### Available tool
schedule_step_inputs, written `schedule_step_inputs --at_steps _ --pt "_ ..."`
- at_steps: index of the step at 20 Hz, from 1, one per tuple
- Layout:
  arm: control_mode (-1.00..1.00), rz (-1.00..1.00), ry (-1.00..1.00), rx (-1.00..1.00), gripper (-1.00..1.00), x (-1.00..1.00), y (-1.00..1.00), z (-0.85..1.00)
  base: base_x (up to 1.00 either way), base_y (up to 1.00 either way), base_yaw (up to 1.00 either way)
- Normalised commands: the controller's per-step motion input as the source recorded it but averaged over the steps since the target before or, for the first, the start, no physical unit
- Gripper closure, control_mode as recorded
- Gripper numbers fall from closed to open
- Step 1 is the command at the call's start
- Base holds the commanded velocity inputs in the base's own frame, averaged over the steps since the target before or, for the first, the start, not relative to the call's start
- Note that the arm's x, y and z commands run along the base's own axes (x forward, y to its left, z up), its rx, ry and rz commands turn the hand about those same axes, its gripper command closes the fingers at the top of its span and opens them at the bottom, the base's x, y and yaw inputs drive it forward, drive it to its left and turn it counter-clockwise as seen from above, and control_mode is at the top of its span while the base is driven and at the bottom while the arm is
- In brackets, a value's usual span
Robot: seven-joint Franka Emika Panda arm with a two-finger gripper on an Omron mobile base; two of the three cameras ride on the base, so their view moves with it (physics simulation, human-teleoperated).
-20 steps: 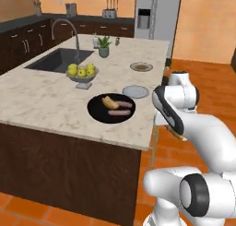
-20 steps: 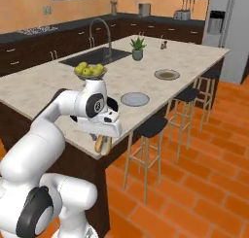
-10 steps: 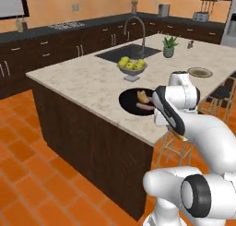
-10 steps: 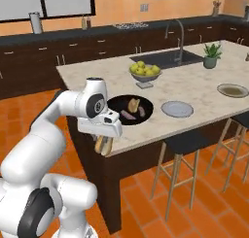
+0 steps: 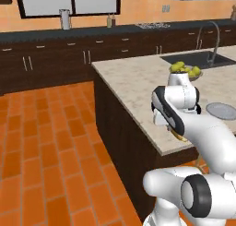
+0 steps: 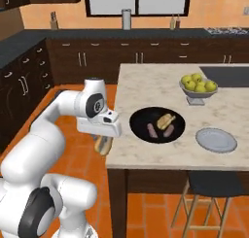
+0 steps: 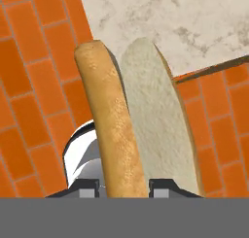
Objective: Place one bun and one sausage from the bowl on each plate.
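My gripper (image 6: 104, 139) is shut on a golden-brown bun (image 6: 102, 147) and holds it beside the left edge of the island, over the orange floor. In the hand view the bun (image 7: 131, 130) stands lengthwise between the two fingertips (image 7: 87, 189), its pale split side to the right. The black bowl (image 6: 141, 116) sits on the counter right of my hand. In it lie a second bun (image 6: 166, 120) and two sausages (image 6: 152, 131) (image 6: 169, 130). A pale grey-blue plate (image 6: 216, 140) lies right of the bowl, and shows again as the plate (image 5: 221, 110) past my arm.
A grey footed bowl of yellow-green fruit (image 6: 198, 85) stands behind the plate, near the sink. The marble counter's corner (image 7: 160, 28) lies just beyond the held bun. A stool (image 6: 209, 186) stands under the island's near side. Open tiled floor spreads to the left.
Both base views have swung round the island, so the camera moved. The bun has stayed in my gripper, low beside the counter edge.
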Motion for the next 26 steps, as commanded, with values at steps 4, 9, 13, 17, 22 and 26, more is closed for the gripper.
schedule_step_inputs --at_steps 4,9,13,17,22,26 --pt "1.0 0.0 0.0 0.0 1.0 0.0 0.0 0.0 -0.04 -0.94 0.32" --pt "1.0 0.0 0.0 0.0 1.0 0.0 0.0 0.0 -0.06 -0.76 0.06" --pt "1.0 0.0 0.0 0.0 1.0 0.0 0.0 0.0 0.0 -0.62 0.16" --pt "1.0 0.0 0.0 0.0 1.0 0.0 0.0 0.0 0.0 -0.54 0.03" --pt "1.0 0.0 0.0 0.0 1.0 0.0 0.0 0.0 0.03 -0.59 0.01" --pt "1.0 0.0 0.0 0.0 1.0 0.0 0.0 0.0 0.08 -0.49 0.05"
